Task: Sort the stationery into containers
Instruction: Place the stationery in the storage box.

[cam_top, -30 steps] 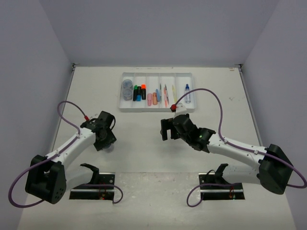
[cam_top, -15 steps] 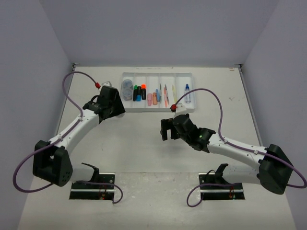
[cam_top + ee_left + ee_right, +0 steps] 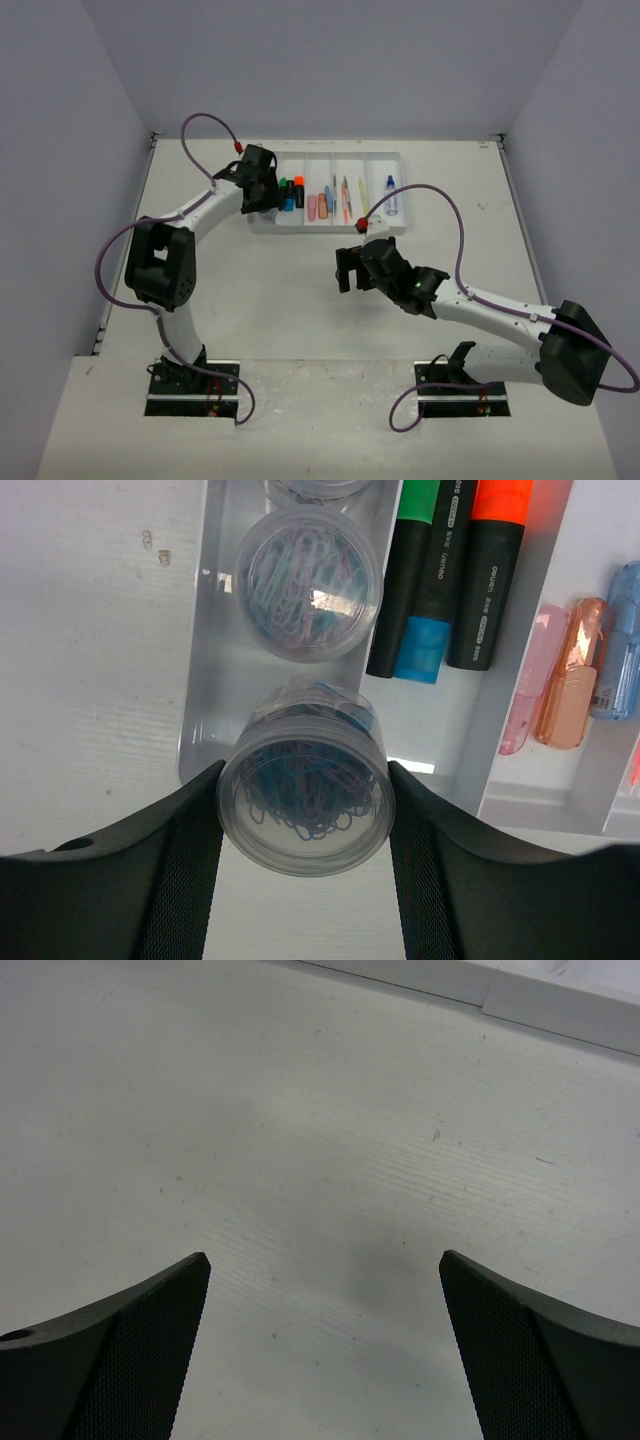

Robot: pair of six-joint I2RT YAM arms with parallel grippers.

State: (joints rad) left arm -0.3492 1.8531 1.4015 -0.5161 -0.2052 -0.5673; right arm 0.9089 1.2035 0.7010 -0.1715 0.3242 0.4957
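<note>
My left gripper (image 3: pixel 263 203) (image 3: pixel 305 772) is shut on a small round clear tub (image 3: pixel 305 792) of blue paper clips. It holds the tub over the near end of the leftmost compartment of the white tray (image 3: pixel 330 229) (image 3: pixel 195 680). Another clear tub (image 3: pixel 308 585) lies in that compartment just beyond, and the edge of a third (image 3: pixel 312 485) shows at the top. Black-bodied green (image 3: pixel 408 570) and orange (image 3: pixel 492 570) highlighters fill the second compartment. My right gripper (image 3: pixel 346 270) (image 3: pixel 323 1256) is open and empty over bare table.
Pink (image 3: pixel 532 700), orange (image 3: pixel 570 680) and blue (image 3: pixel 620 645) markers lie in the third compartment. Thin pens (image 3: pixel 346 195) and a blue-capped bottle (image 3: pixel 390 194) lie in the compartments further right. Grey walls close in the table on three sides.
My left arm has swung from the near left of the table away and to the right, up to the tray's left end. The right arm has not moved.
</note>
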